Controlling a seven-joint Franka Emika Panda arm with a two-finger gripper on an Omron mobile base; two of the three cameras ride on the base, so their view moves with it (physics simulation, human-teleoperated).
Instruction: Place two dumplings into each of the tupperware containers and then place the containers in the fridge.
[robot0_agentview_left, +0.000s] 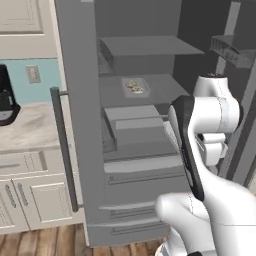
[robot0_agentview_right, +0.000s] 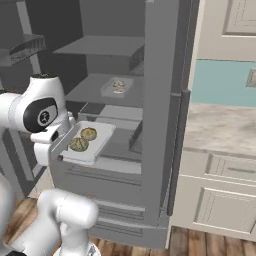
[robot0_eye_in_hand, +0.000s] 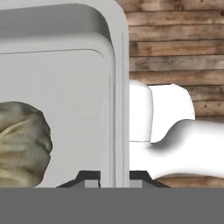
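Straight ahead in the left base view, we face the open fridge, its door swung toward us with the long bar handle on it. One tupperware container already sits on a middle shelf with two dumplings in it. Our own white arm rises at the right and blocks the lower right of the fridge interior. Left of the door lie a marble counter, a dark appliance at the frame edge, and pale cabinet doors below.

Over in the right base view, the gripper is clamped on the near edge of a second container, held roughly level just in front of the lower shelves, above the clear drawers. Two dumplings lie in it side by side. The shelved container shows further back (small, but its filling is plain). The door edge stands to the right of the tray, with counter and drawers beyond.

Lastly, in the hand view, the fingertips pinch the tray's rim, one on either side of it. One dumpling lies inside at the left, and wooden floor shows past the rim.
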